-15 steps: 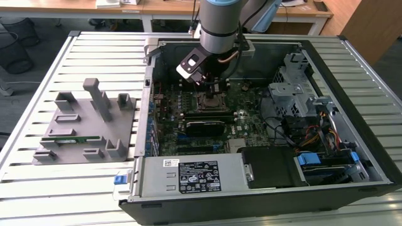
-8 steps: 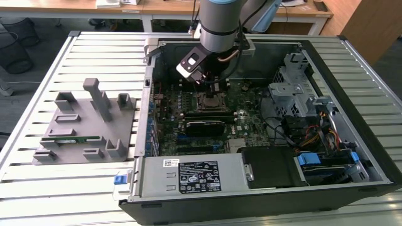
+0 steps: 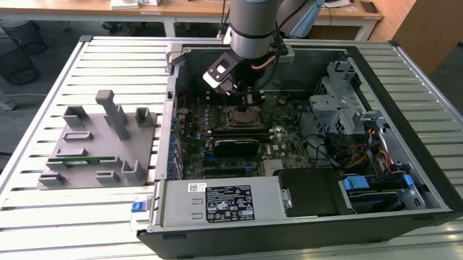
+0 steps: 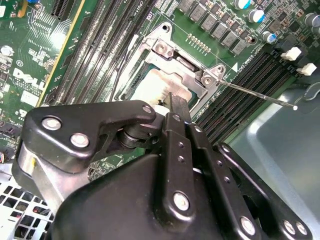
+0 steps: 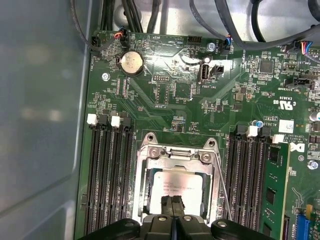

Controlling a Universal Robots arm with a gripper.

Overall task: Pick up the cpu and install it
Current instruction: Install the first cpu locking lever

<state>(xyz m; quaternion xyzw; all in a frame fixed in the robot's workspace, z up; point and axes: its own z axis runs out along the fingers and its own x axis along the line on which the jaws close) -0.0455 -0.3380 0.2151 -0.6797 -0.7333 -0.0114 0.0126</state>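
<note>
The cpu [image 5: 184, 186], a flat square chip with a pale silver top, lies flat inside the open metal socket frame [image 5: 150, 150] on the green motherboard. It also shows in the second wrist view as the cpu [image 4: 150, 86], partly hidden by the black fingers. My gripper [image 5: 172, 206] is shut, its two fingers pressed together, with the tips right over the near edge of the chip. In the exterior view the gripper [image 3: 244, 102] hangs inside the computer case just above the socket [image 3: 242, 117]. I cannot tell whether the tips touch the chip.
The thin socket lever [image 4: 260, 95] sticks out sideways. Black memory slots [image 5: 107, 175] flank the socket, and a green memory stick [image 5: 275, 190] stands close by. A black heatsink block [image 3: 235, 145], the drive cage [image 3: 340, 105] and the case walls hem in the arm. A grey fixture [image 3: 94, 141] lies outside the case.
</note>
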